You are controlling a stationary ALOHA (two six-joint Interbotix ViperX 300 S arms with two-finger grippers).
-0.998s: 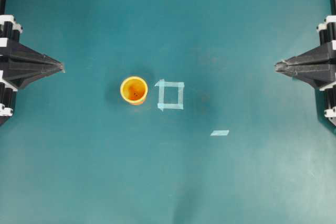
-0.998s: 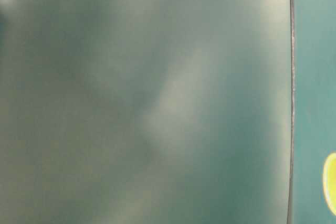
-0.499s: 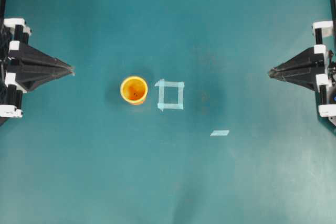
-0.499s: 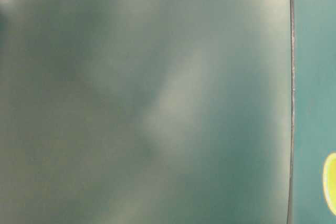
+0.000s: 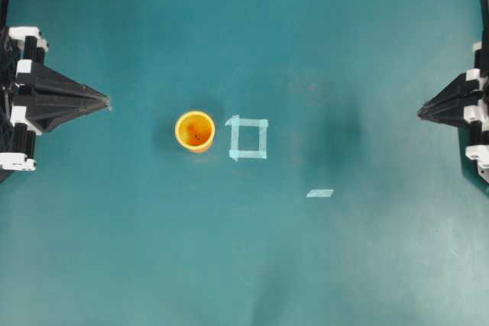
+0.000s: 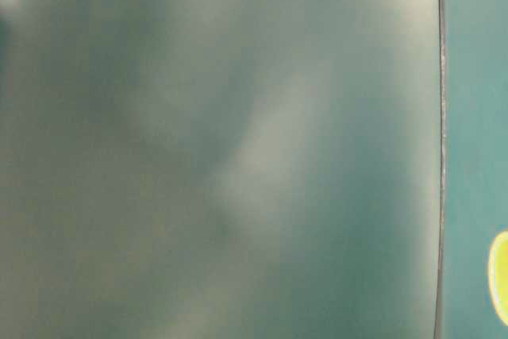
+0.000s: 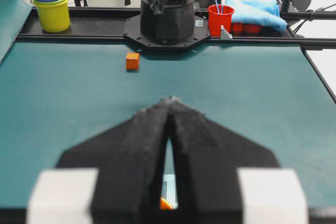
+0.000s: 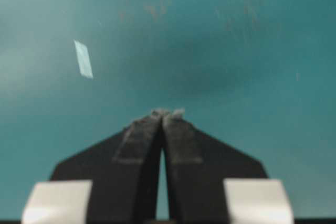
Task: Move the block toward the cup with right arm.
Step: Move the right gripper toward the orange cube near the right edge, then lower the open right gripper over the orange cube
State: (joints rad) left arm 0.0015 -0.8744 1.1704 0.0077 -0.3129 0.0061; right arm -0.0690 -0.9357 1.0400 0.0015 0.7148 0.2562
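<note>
From the left wrist camera, the left gripper (image 7: 169, 100) is clenched with nothing in it. Beyond its tips the block (image 7: 132, 60) sits on the green table (image 7: 252, 93), just before the far arm base (image 7: 167, 17). Overhead, the cup (image 5: 195, 130) stands beside the tape square (image 5: 248, 137); the right gripper (image 5: 421, 111) is closed, empty.

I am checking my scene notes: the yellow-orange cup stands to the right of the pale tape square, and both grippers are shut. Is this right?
Not quite. In the overhead view the cup stands to the left of the tape square, close beside it. The left gripper and right gripper are indeed shut.
</note>
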